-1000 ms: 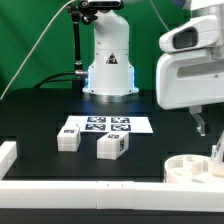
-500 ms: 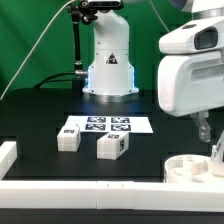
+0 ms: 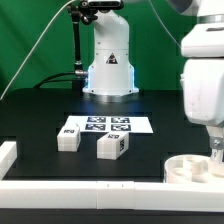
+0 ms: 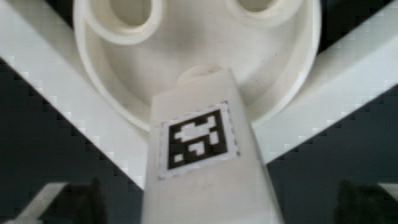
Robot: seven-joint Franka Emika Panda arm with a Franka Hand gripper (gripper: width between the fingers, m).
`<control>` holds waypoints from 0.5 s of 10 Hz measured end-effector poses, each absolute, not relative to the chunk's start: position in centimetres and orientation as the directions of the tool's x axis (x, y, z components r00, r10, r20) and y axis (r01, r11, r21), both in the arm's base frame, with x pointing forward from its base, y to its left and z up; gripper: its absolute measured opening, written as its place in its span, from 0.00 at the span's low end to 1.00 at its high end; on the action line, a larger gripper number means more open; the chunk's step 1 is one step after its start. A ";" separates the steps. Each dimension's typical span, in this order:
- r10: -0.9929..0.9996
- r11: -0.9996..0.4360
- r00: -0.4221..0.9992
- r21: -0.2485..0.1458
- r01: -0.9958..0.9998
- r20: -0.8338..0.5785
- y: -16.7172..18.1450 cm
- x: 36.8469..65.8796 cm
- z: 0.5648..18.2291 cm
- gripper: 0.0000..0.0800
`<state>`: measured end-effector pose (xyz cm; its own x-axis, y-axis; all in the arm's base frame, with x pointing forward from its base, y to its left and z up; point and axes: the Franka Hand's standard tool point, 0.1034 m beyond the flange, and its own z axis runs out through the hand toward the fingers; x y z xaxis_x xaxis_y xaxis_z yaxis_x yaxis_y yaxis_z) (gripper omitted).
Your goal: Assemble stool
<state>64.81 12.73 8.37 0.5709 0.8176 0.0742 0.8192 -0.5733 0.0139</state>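
Wrist view: the gripper (image 4: 210, 200), wide open and holding nothing, straddles a white blocky plastic tagged leg (image 4: 201, 130) at the rim of the round white plastic seat (image 4: 196, 50).

The exterior view is bright and evenly lit, with a pale blue glow on the ring of the robot base (image 3: 108, 72) and hardly any shadow on the matt black table (image 3: 40, 115). The white arm (image 3: 205, 75), near the camera at the exterior view's right, is washed out and soft-edged. The wrist view is softer throughout: the seat (image 4: 125, 70) glares white with little surface detail, the leg (image 4: 205, 100) close to the lens is slightly blurred, its tag (image 4: 199, 140) is fuzzy at the edges, and the near corners fall dark and out of focus.
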 end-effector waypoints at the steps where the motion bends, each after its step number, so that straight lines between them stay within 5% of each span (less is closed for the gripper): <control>1: 0.880 -0.475 0.472 0.037 0.879 0.057 12.9 64.9 8.4 0.81; 5: 0.928 -0.373 0.371 0.047 0.927 0.039 13.0 64.7 8.0 0.81</control>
